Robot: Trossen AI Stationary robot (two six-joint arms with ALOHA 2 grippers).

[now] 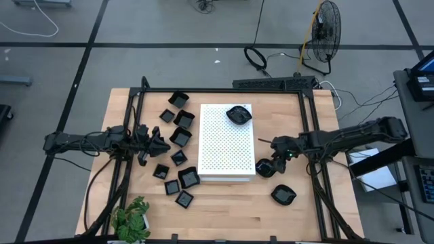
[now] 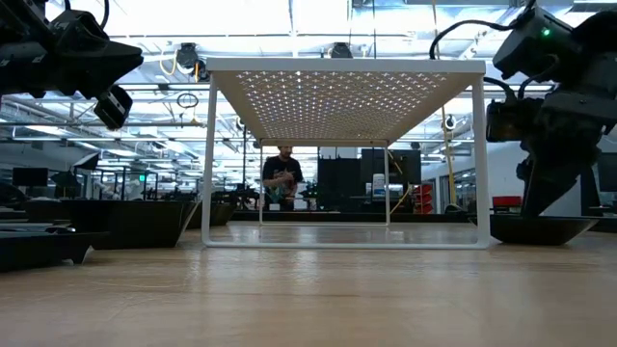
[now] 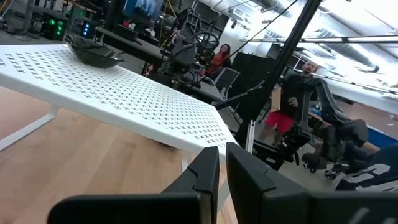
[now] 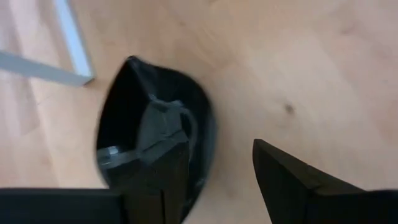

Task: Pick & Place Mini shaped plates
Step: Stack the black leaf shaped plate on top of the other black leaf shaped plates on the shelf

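Observation:
A white perforated board (image 1: 224,146) stands on legs at the table's middle, with one rounded black plate (image 1: 239,114) on its far right corner. Several square black plates (image 1: 180,137) lie on the table left of the board. Two rounded plates lie right of it, one by the board's near right corner (image 1: 264,169) and one nearer the front (image 1: 283,196). My right gripper (image 4: 214,146) is open, pointing down over the rim of the plate by the corner (image 4: 155,124). My left gripper (image 1: 163,144) is shut and empty above the square plates. My right gripper comes at the rounded plate from above. One finger (image 4: 158,168) stands over the plate's hollow and the other (image 4: 292,180) outside its rim (image 4: 208,134), over bare wood. The plate rests flat on the table. I cannot tell whether a finger touches it.
A small potted plant (image 1: 132,220) stands at the table's near left corner. A black frame (image 1: 224,91) runs around the work area. The board's white legs (image 4: 74,43) stand close to the right gripper. A person (image 2: 281,178) shows far behind the table.

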